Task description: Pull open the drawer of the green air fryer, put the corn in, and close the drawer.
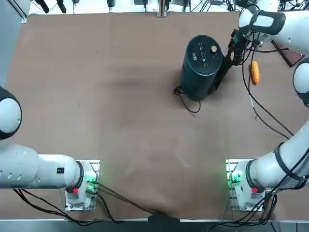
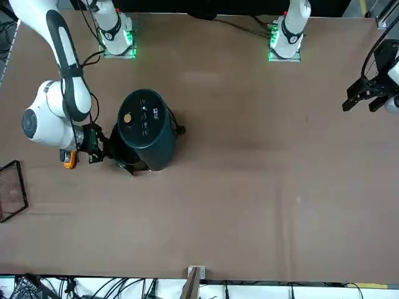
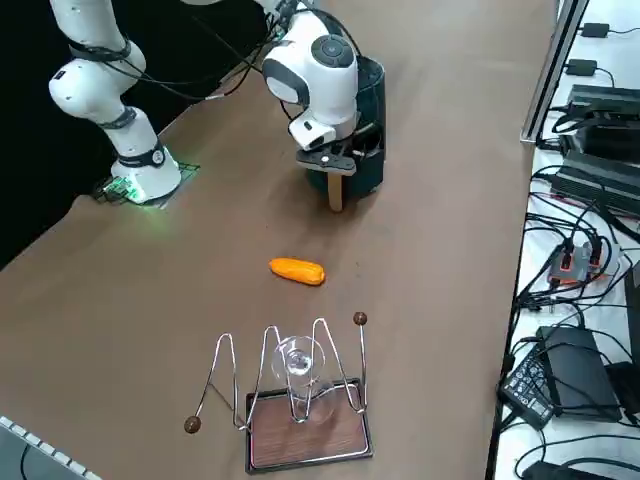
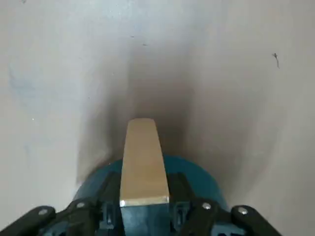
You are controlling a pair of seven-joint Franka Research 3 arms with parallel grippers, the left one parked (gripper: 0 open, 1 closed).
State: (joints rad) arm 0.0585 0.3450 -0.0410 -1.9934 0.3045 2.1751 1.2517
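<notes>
The green air fryer (image 1: 202, 65) (image 2: 144, 128) stands upright at the far right of the table, its round top showing a gold knob. My right gripper (image 1: 228, 57) (image 2: 103, 151) (image 3: 335, 172) (image 4: 145, 212) is low at the fryer's side, shut on the pale wooden handle (image 4: 142, 162) (image 3: 335, 192) of the drawer (image 4: 197, 182). How far the drawer is out cannot be told. The corn (image 1: 255, 71) (image 2: 69, 160) (image 3: 298, 271), a small orange cob, lies on the table just beyond the gripper, away from the fryer.
A wire rack on a wooden base (image 3: 300, 400) (image 2: 11, 187) holds a glass near the table's right edge. The fryer's black cord (image 1: 186, 99) trails on the table towards the robot. Cables and boxes (image 3: 590, 180) lie off the table's far side.
</notes>
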